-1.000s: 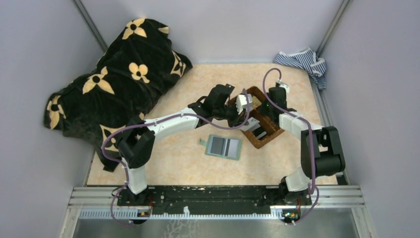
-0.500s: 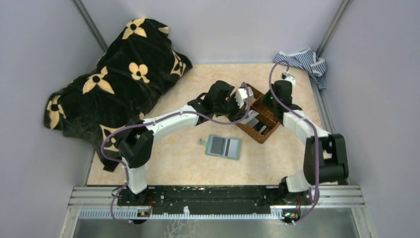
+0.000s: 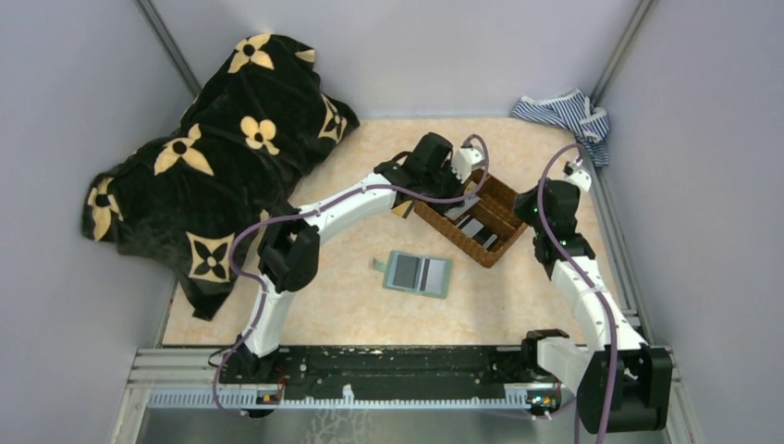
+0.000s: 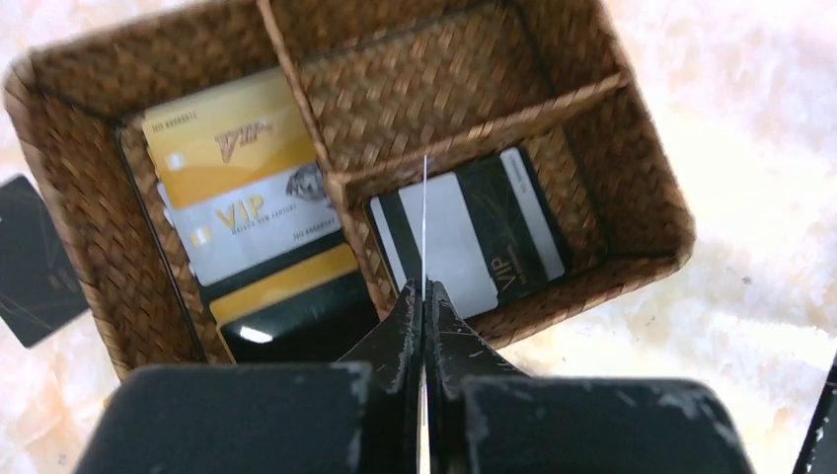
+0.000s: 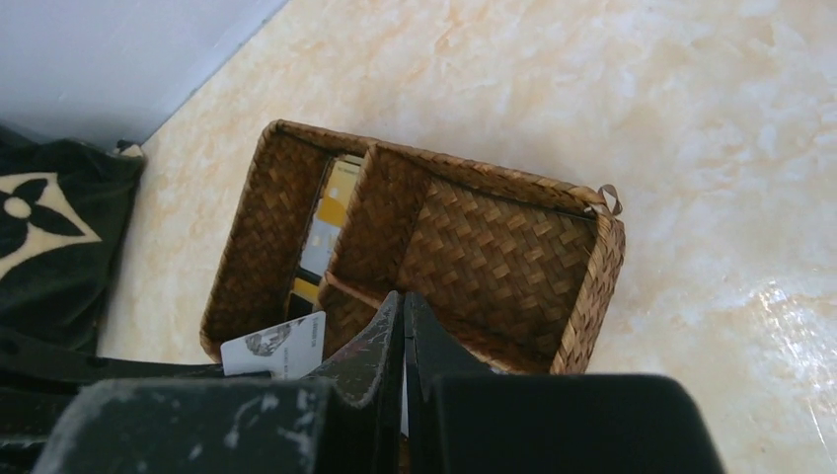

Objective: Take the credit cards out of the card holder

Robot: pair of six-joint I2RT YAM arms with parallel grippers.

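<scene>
**Operator:** State of the left gripper [image 4: 424, 296]?

**Technician:** Fingers are pressed together on a credit card [image 5: 274, 348]. The card is pale grey-white and shows edge-on as a thin line in the left wrist view. It hangs over the basket [image 4: 632, 188], above the divider of the small compartment.

**Operator:** Right gripper [image 5: 403, 301]?

**Technician:** Fingers are together with nothing between them, positioned above the basket.

**Operator:** Legible markings?

**Technician:** Long compartment: a gold card [image 4: 229, 138] with a stylised "VIP". Partly under it is a silver card [image 4: 252, 222] with "VIP" in gold. The fine print on both is too blurred to read. Small compartment: a black card [image 4: 464, 242], reverse side up, with a dark stripe, a white panel and "VIP" running lengthwise.

**Operator:** Card holder [image 3: 418, 274]?

**Technician:** It lies open and flat on the table [image 3: 333, 305], apart from the basket and between the arms, one dark and one pale grey side facing up. A loose black card [image 4: 35, 262] lies on the table just beside the basket.
</scene>
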